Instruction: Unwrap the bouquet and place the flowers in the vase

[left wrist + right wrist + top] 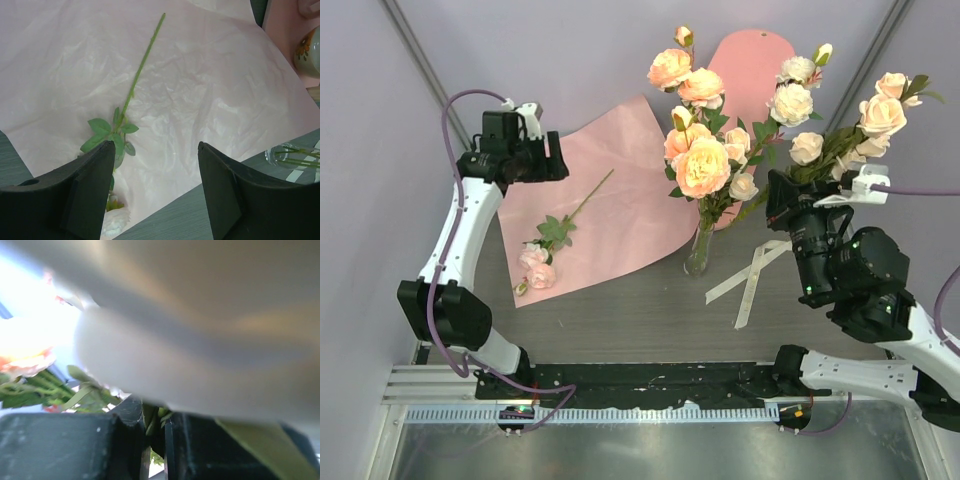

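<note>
Already the vase (698, 258) near the middle of the table carries a crowded head of roses (703, 165), which rises toward 12 o'clock. At about 2 o'clock from it, the right gripper (792, 185) is pinched tight on a second bunch (835, 145). Its blooms fan out toward 1 o'clock. The wrist view shows green stalks wedged in the thin slit between the jaws, and much else there is blur.

The left gripper (155, 192) hangs spread wide and empty over the pink paper (620, 190), at roughly 10 o'clock from the vase. One loose stem (137, 82) lies on the sheet beneath it. A cream ribbon (750, 275) lies flat at 4 o'clock, near the vase's foot.

The main risk looks like a topple. The vase is slender, far shorter than the stems and already top-heavy, so a sideways nudge from the incoming bunch could knock it over. Nothing steadies it, since the free gripper is well apart. The neck also looks nearly full, so several stems fed in together may jam or splay outside the rim. Held low, the bunch could also swing or slip in the grip.
</note>
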`<state>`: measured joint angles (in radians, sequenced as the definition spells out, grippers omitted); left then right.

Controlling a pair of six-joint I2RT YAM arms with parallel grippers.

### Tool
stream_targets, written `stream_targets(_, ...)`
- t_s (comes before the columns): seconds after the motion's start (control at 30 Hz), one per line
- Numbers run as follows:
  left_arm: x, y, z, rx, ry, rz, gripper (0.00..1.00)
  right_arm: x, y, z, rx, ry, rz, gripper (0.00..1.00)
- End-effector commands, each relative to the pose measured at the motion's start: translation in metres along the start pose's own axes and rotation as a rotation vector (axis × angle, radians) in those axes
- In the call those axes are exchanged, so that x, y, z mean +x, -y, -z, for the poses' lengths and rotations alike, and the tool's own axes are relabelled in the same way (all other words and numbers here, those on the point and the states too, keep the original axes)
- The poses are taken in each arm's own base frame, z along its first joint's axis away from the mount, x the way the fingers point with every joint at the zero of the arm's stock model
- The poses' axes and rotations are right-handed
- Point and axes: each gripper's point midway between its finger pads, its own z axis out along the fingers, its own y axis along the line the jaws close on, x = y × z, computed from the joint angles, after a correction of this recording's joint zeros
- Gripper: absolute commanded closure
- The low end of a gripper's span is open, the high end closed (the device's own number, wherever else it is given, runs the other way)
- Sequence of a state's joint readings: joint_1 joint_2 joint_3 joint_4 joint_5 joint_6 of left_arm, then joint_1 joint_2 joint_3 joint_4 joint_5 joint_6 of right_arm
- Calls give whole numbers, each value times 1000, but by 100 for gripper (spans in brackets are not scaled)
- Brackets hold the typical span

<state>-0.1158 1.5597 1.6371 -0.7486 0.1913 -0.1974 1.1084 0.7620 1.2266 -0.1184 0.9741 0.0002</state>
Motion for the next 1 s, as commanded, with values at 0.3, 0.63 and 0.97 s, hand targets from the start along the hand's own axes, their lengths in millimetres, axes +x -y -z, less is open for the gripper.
stream_targets(0.3, -8, 11, 2, 27, 28, -43, 29, -19, 11, -15, 226, 89, -182, 99)
stream_targets(0.63, -9, 12, 3, 30, 30, -49, 29, 4, -2, -26, 231, 88, -98, 99)
stream_targets(0.97, -9, 13, 3, 32, 30, -49, 29, 27, 2, -27, 265, 67, -21, 99)
